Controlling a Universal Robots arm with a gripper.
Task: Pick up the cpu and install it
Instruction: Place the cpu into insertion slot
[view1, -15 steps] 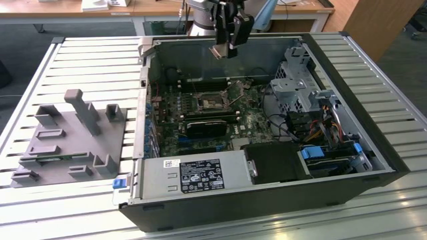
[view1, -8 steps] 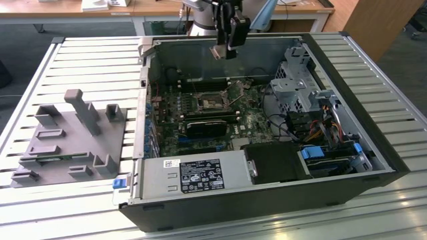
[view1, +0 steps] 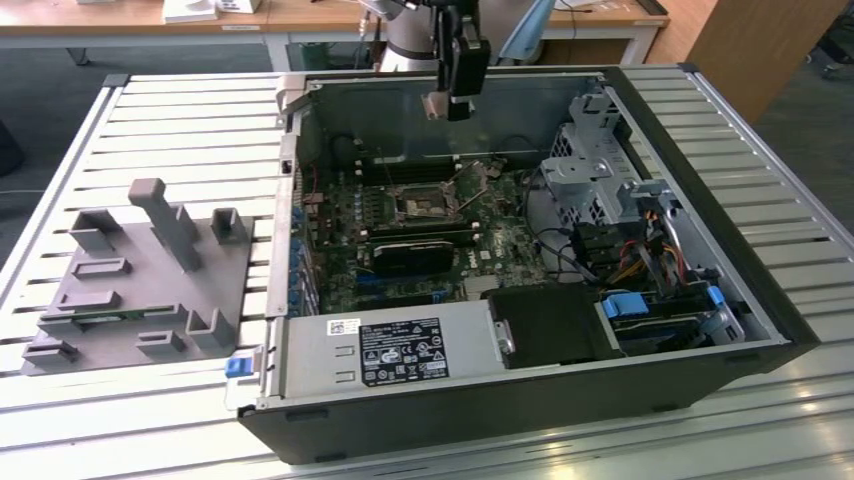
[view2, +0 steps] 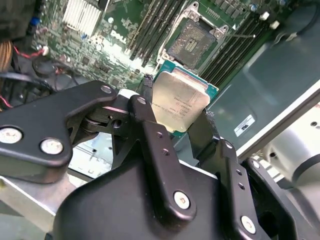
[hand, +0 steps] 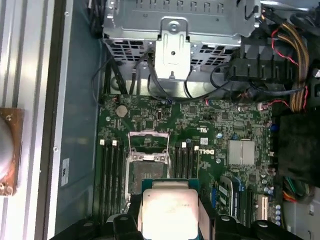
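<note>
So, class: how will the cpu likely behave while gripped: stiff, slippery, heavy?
Probably stiff: the cpu sits flat, held at two edges by the tool. Its smooth metal top looks slippery, so it might slide. Likely light, being thin and small.

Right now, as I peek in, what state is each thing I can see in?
cpu: held in the air above the motherboard, not seated.
fingers: shut on the cpu's edges.
socket: open and empty, dark centre exposed.
computer case: lying on its side, side panel off, insides exposed.
grey tray: flat on the table, at the exterior view's left of the case.
</note>
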